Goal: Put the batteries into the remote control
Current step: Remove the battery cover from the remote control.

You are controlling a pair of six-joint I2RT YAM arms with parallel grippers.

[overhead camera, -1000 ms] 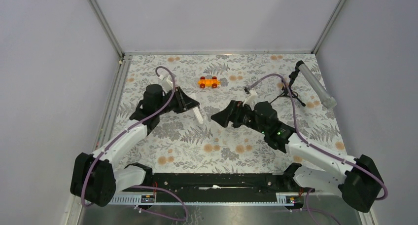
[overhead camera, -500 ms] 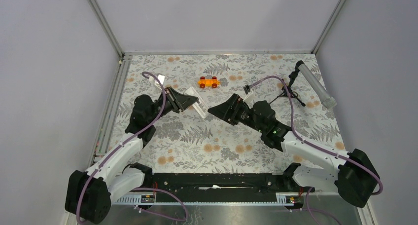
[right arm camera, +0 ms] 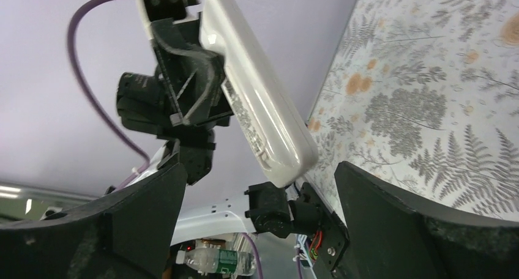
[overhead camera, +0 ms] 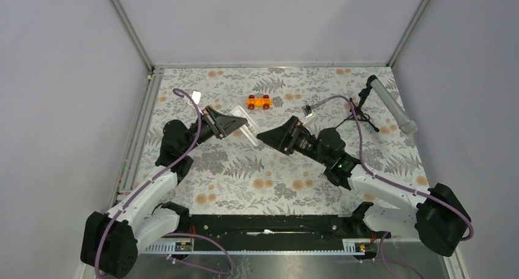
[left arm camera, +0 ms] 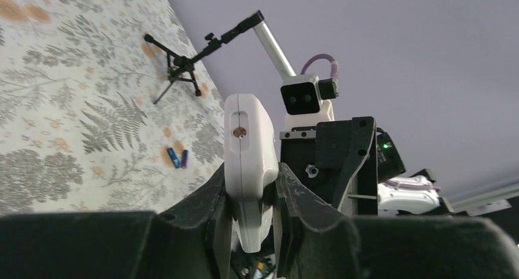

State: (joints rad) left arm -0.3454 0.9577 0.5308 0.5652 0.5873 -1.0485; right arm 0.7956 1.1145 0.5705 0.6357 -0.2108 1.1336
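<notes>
Top external, left hand [overhead camera: 240,126] pinching remote control [overhead camera: 252,136], right hand [overhead camera: 265,138] spread just beside it, orange car [overhead camera: 259,101] behind

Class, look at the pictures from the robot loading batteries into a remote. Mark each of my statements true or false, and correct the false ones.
1. The left pincer is shut on the remote. True.
2. The right pincer is gripping a battery. False: it is open and holds nothing, and the free end of the remote is just in front of it.
3. Two batteries lie close together on the table. True.
4. The remote lies flat on the table. False: it is held up off the table.
5. An orange toy car stands on the far part of the table. True.
</notes>
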